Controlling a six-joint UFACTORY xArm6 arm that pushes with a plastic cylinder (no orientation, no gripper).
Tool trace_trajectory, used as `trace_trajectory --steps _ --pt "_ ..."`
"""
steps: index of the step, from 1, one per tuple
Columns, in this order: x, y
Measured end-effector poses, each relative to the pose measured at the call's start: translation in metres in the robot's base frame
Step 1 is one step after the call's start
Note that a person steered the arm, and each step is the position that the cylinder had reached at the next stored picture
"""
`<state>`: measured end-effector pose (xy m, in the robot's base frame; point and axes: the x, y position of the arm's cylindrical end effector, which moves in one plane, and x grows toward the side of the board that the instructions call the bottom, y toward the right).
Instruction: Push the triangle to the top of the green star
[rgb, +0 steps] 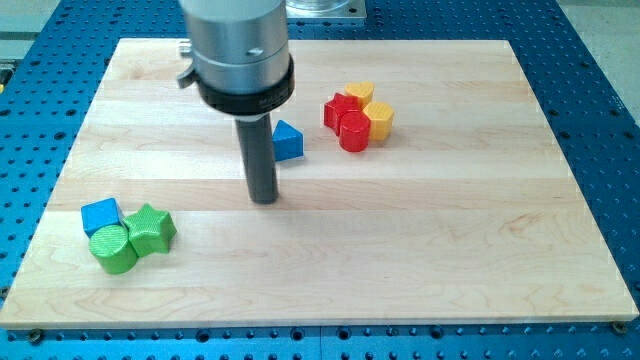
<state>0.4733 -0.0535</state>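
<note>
Nearest on the wooden tabletop (420, 260), a green cylinder (113, 249), green star (150, 229) and blue cube (100, 214) cluster. My tip (264, 198), no pincer, holding nothing, sits below-left of the blue triangle (288, 141). Red and yellow blocks (357, 116) beyond.

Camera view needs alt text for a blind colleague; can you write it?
My tip rests on a pale wooden board, just lower-left of a blue triangle block. A green star block, green cylinder and blue cube cluster lower-left; red and yellow blocks upper-right.

Red blocks (346, 121) touch yellow blocks (372, 110); blue cube (100, 215) touches green cylinder (113, 249).
</note>
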Motion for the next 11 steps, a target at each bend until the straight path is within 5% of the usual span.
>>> trace_trajectory --steps 5,8,11 --pt "-0.094 0.055" --pt "-0.083 0.055" --pt "-0.053 -0.007"
